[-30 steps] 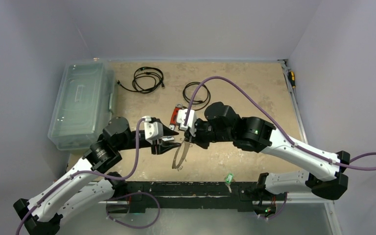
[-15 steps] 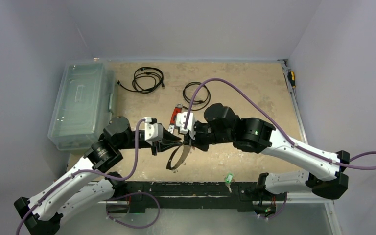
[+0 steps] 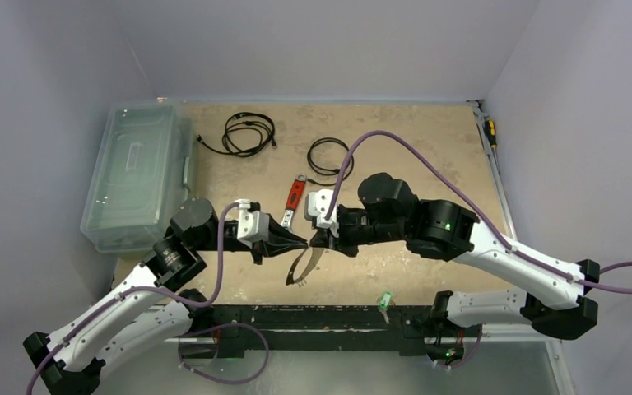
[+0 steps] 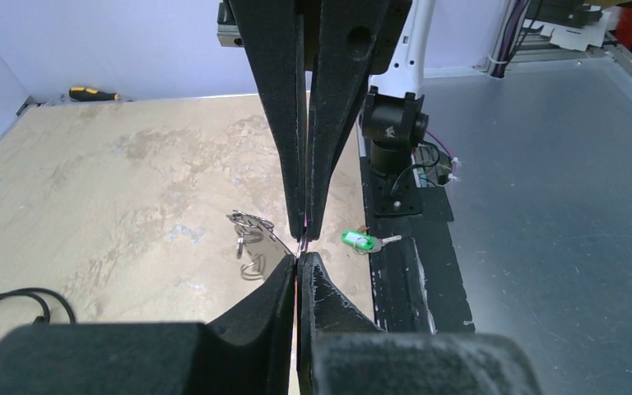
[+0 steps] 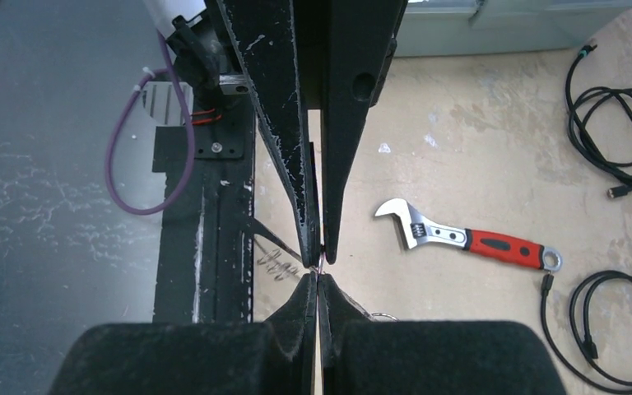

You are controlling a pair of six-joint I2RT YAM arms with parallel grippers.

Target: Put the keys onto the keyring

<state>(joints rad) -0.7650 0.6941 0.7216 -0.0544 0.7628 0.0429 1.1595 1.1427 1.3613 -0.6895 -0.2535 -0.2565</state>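
Observation:
My left gripper (image 3: 303, 243) and right gripper (image 3: 314, 240) meet tip to tip above the table's near middle, both shut. In the left wrist view a thin silvery sliver, part of the keyring, shows between my left gripper's (image 4: 299, 262) jaws. The silvery keyring (image 3: 300, 267) hangs down from the meeting point, seemingly from my right gripper (image 5: 318, 277). The keyring (image 4: 255, 239) and its small silver keys (image 5: 280, 265) dangle well above the table. The green key (image 3: 385, 299) lies at the near edge on the black base rail and also shows in the left wrist view (image 4: 360, 240).
A red-handled wrench (image 3: 295, 197) lies just behind the grippers. Two black coiled cables (image 3: 248, 132) (image 3: 329, 156) lie farther back. A clear plastic box (image 3: 136, 177) stands at the left edge. A screwdriver (image 3: 489, 132) lies at the far right edge.
The right gripper has drawn back to the right, uncovering the wrench. The left gripper has closed, now tip to tip. The hanging keyring has swung slightly.

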